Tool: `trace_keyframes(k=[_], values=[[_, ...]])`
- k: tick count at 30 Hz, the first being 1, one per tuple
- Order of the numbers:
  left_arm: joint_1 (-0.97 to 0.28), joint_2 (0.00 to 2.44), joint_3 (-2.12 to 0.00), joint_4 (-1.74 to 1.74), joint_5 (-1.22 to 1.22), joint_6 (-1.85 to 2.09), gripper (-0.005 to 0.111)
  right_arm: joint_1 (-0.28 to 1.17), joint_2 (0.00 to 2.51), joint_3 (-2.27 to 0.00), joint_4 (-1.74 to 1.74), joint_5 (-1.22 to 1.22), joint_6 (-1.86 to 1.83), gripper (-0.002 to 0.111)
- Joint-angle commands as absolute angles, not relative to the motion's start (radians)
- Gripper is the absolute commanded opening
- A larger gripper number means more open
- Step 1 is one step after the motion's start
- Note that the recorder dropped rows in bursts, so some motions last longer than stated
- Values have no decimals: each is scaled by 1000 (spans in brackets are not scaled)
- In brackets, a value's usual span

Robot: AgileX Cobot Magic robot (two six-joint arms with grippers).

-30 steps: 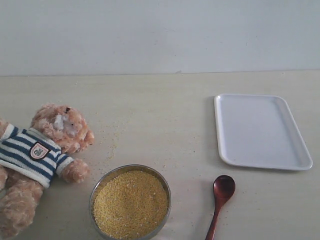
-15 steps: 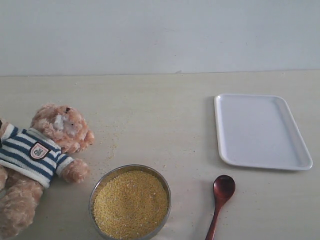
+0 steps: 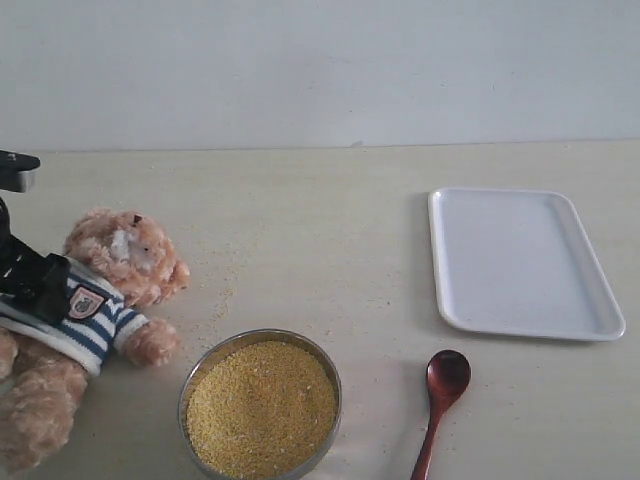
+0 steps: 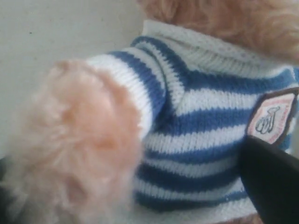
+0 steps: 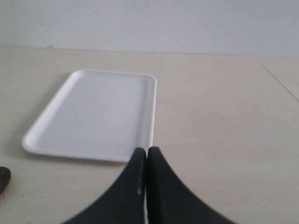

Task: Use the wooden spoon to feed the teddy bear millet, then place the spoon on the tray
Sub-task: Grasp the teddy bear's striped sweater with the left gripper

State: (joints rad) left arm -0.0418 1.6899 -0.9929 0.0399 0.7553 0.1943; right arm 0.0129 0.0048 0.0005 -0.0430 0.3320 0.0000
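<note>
The teddy bear [image 3: 130,258] lies on its back at the left of the table, its striped shirt [image 4: 201,126] filling the left wrist view. My left gripper [image 3: 36,286] hangs over the bear's chest; its jaws stand wide apart, open, with the bear's arm and torso between them, and one dark finger [image 4: 273,184] shows beside the badge. Millet [image 3: 262,405] fills the metal bowl at the front. The wooden spoon [image 3: 441,398] lies on the table in front of the white tray [image 3: 520,260]. My right gripper [image 5: 147,152] is shut and empty, near the tray's [image 5: 93,112] corner; it is out of the exterior view.
Loose millet grains [image 3: 222,300] are scattered on the table between the bear and the bowl. The bowl's metal rim [image 3: 186,385] sits close to the bear's arm. A plain wall runs behind the table's far edge.
My left arm has come in from the left edge and now sits over the bear's shirt. The bear has shifted slightly. Spoon, bowl and tray have not moved.
</note>
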Motion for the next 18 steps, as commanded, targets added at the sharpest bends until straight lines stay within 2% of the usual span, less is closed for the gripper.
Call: trace_keyframes(k=[1, 6, 8, 10, 12, 14, 15, 16, 18], values=[[-41, 1760, -988, -30, 670, 200, 109, 10, 0, 0, -46, 327, 0, 0], [-41, 1839, -988, -85, 640, 229, 108, 10, 0, 0, -46, 327, 0, 0], [-43, 1867, -988, -117, 640, 256, 104, 10, 0, 0, -46, 327, 0, 0], [-45, 1887, -988, -125, 642, 266, 87, 10, 0, 0, -46, 327, 0, 0], [-45, 1896, -988, -125, 647, 266, 60, 10, 0, 0, -46, 327, 0, 0], [-45, 1896, -988, -116, 660, 266, 20, 10, 0, 0, -46, 327, 0, 0], [-45, 1893, -988, -111, 663, 274, 4, 10, 0, 0, -46, 327, 0, 0], [-45, 1889, -988, -106, 660, 280, 7, 10, 0, 0, -46, 327, 0, 0], [-45, 1873, -988, -106, 652, 277, 5, 10, 0, 0, -46, 327, 0, 0]])
